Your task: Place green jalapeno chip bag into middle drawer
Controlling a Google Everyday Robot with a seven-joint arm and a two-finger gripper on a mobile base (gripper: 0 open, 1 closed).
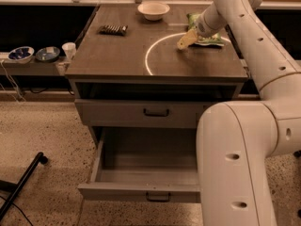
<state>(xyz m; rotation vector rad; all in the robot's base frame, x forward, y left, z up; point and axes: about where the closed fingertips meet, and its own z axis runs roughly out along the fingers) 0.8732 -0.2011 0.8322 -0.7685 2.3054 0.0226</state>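
The green jalapeno chip bag [212,40] lies flat at the back right of the cabinet top, partly hidden by my wrist. My gripper [185,41] hangs low over the top at the bag's left edge, on the white circle line. I cannot tell whether it touches the bag. The middle drawer [141,192] is the lower one. It is pulled out toward me and its inside looks bare. My white arm covers its right end.
A white bowl [154,10] stands at the back middle of the top and a dark ridged snack bar [113,29] at the back left. The upper drawer [127,112] is shut. A side shelf on the left holds small bowls [21,54] and a cup [69,51].
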